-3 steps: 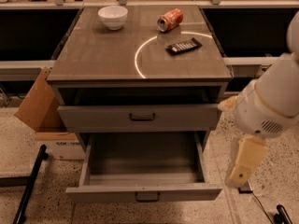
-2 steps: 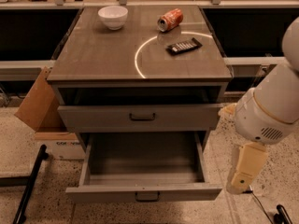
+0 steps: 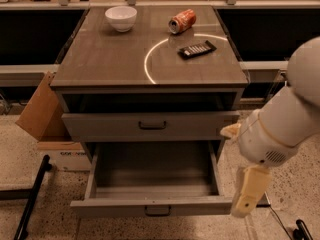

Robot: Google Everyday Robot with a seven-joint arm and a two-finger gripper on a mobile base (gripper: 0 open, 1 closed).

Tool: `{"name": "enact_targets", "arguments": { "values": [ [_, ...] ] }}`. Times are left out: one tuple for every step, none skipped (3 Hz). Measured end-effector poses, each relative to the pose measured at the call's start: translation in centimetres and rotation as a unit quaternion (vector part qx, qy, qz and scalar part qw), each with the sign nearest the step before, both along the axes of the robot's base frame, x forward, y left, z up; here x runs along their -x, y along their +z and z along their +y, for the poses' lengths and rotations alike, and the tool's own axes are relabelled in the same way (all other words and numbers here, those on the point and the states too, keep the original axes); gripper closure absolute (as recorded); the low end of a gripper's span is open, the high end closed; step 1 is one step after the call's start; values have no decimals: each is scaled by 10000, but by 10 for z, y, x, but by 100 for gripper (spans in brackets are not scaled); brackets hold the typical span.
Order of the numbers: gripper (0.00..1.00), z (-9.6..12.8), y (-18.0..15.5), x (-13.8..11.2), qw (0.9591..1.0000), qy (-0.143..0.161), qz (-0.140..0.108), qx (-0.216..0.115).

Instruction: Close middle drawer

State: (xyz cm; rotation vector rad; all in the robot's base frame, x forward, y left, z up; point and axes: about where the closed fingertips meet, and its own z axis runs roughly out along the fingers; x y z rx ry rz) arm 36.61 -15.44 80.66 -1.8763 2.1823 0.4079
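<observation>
One cabinet [image 3: 110, 59] is filling the centre of the camera view. The robot arm [image 3: 285, 119] is reaching in from the right, bulky and pale, and is angling down past the cabinet's right side.

The middle drawer [image 3: 110, 207] is standing pulled well out toward the camera, with its deep box exposed and its dark bar handle [image 3: 157, 211] facing forward. It is showing no shift from a second ago, so the closing is judged not yet begun. The uppermost drawer [image 3: 100, 126] is sitting above it, nearly shut. A cardboard box [image 3: 35, 109] is leaning at the cabinet's left.

The gripper [image 3: 246, 200] is hanging just beside the right end of the middle drawer's front. Over the last second it has been dropping lower and slightly leftward, toward that front. It is open, and contact with the front cannot be confirmed. This is reading as positioning for a push.

On the cabinet top, a white bowl [image 3: 121, 18], a tipped can [image 3: 182, 20] and a dark flat item [image 3: 197, 49] are lying undisturbed.
</observation>
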Motion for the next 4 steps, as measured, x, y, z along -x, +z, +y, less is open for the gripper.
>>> {"name": "enact_targets", "arguments": {
  "values": [
    [0,22,-49,7,9996,219,7,-157],
    [0,49,-121,17,9985,362,113,-401],
    [0,49,-124,17,9984,371,117,-405],
    [17,40,-163,11,9982,349,254,-415]
  ]
}}
